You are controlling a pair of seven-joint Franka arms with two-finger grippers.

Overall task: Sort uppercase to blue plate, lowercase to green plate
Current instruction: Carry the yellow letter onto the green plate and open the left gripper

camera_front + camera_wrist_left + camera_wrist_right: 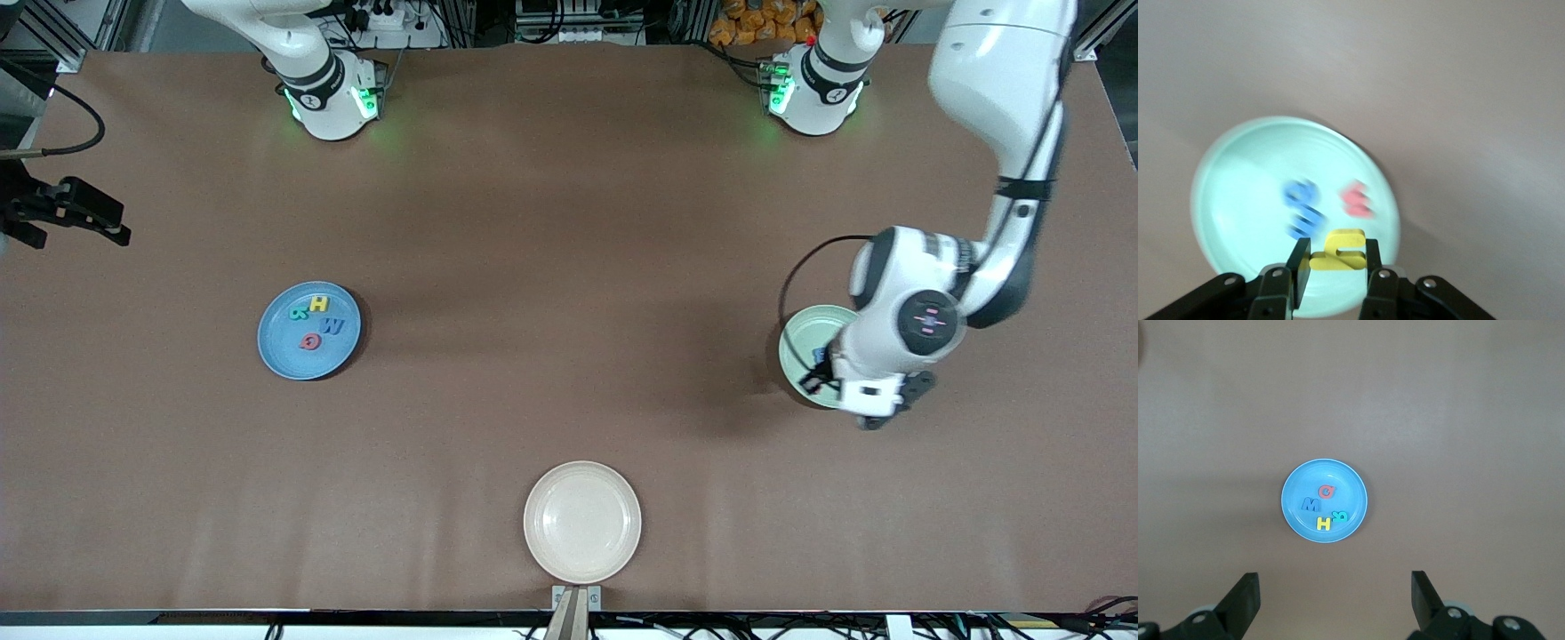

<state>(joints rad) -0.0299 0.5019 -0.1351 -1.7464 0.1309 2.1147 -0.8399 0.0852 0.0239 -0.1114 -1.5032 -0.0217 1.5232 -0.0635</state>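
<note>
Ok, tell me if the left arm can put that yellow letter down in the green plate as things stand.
Probably yes. The left pincer holds the yellow letter right over the green plate, and the plate still has bare room around the blue letters and red letter, which lie close by.

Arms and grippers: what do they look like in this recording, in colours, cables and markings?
Both arms have glossy white shells with dark grey or black joint bands, and green lights glow at their bases. A black cable loops off the left arm's wrist, whose round black cap bears small red marks. The left gripper and right gripper have black angular fingers with silver screws.
</note>
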